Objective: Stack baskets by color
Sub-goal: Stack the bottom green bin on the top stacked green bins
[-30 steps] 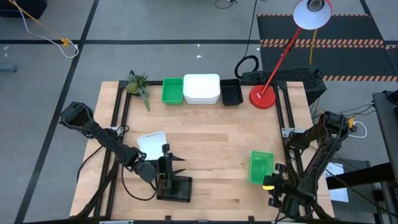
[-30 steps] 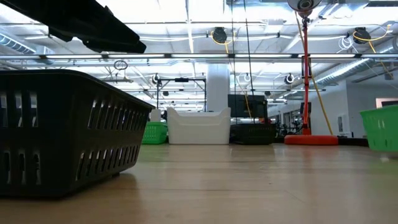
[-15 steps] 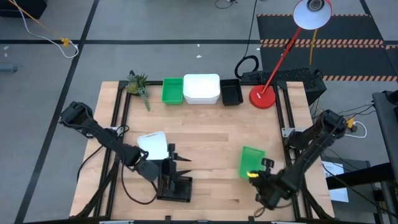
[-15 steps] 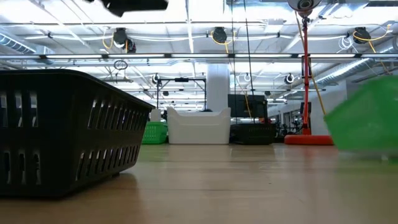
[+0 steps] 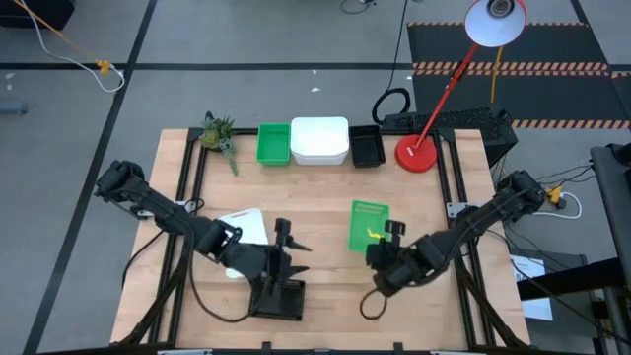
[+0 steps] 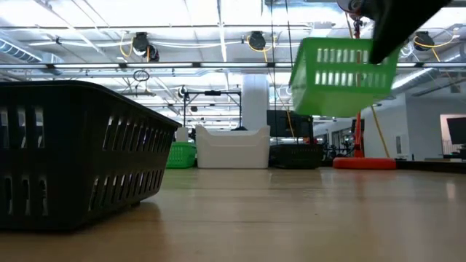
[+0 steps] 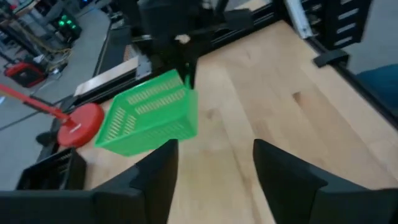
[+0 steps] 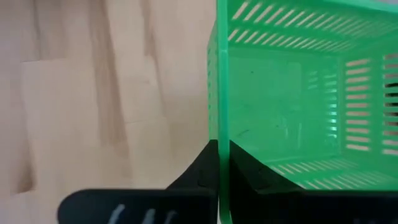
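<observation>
Green basket (image 5: 370,225) now lifted, empty, right tool (image 5: 386,243) pinching rim, left tool (image 5: 283,248) open.

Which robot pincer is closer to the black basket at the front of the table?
Left. The left pincer hovers open high above the black basket; the right pincer is farther away, gripping the green basket.

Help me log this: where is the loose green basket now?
The green basket hangs off the table, held by the right claw, right of centre in the high view, ahead of the back row's black basket.
</observation>
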Controlling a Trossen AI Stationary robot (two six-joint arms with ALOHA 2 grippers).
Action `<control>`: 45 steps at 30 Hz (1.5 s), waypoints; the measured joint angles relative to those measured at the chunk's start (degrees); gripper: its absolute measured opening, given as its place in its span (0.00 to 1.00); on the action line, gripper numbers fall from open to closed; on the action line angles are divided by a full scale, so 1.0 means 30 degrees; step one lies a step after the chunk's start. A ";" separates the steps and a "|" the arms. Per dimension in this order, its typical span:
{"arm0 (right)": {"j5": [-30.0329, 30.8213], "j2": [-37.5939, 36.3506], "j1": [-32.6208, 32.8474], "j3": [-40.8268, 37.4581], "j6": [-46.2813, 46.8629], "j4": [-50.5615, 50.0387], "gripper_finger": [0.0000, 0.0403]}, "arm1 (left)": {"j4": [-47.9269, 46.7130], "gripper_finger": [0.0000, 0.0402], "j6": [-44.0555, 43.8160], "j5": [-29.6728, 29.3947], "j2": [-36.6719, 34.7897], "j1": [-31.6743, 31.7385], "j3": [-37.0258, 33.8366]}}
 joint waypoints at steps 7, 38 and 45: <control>-0.0172 0.0000 -0.1287 0.0071 -0.1603 0.0083 0.01 | -0.0719 0.74 0.0173 0.1440 0.0002 0.1622 0.0900; 0.1017 0.0022 -0.3193 0.0071 -0.6848 0.4525 0.01 | 0.3633 0.32 0.3788 -0.1004 0.5233 0.3467 0.0943; 0.1003 0.0051 -0.3186 0.0052 -0.6866 0.5044 0.02 | 0.3124 0.15 0.3983 -0.0901 0.5246 0.3684 0.0943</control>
